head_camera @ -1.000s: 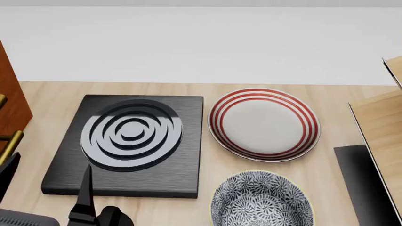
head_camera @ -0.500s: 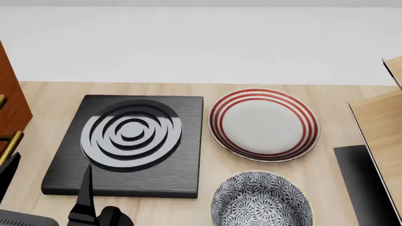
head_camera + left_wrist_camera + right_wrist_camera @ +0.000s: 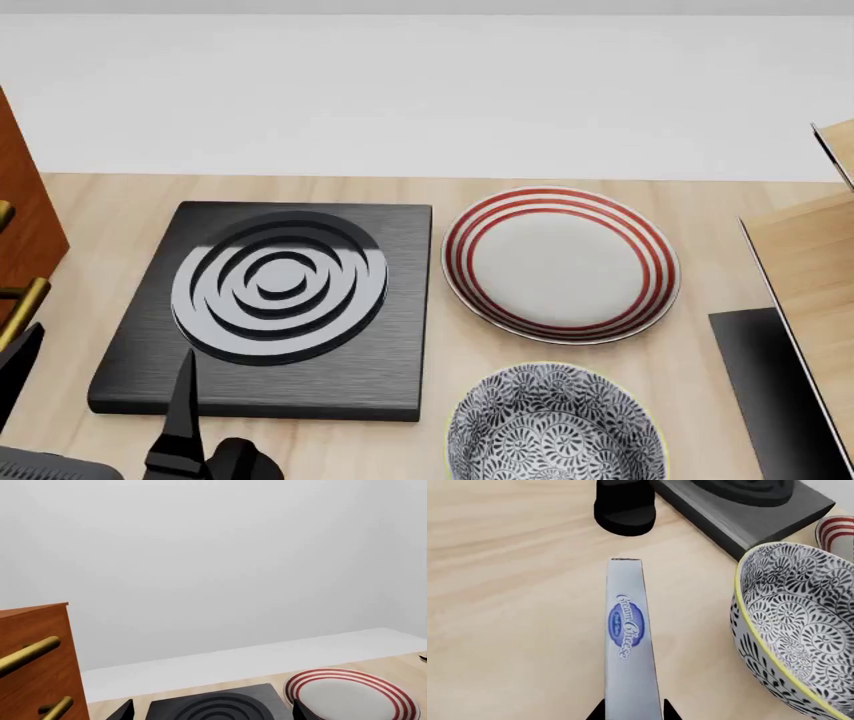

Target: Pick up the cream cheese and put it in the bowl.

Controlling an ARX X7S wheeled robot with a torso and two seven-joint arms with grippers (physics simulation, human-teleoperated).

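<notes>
Only the right wrist view shows the cream cheese (image 3: 628,645): a long pale box with a blue oval logo, pinched between the right gripper's (image 3: 630,711) two dark fingertips (image 3: 595,712) at the frame edge, so the gripper is clamped on it. Whether the box rests on the wooden table (image 3: 507,605) or hangs above it cannot be told. It lies just beside the bowl (image 3: 800,630), apart from its yellow rim.

The head view misses the box but shows the bowl (image 3: 554,425) near the stove (image 3: 274,305) and below the plate (image 3: 561,262). The left gripper (image 3: 200,440) shows only partly there; its state cannot be told. The left wrist view adds a wooden cabinet (image 3: 37,665) with brass handles.
</notes>
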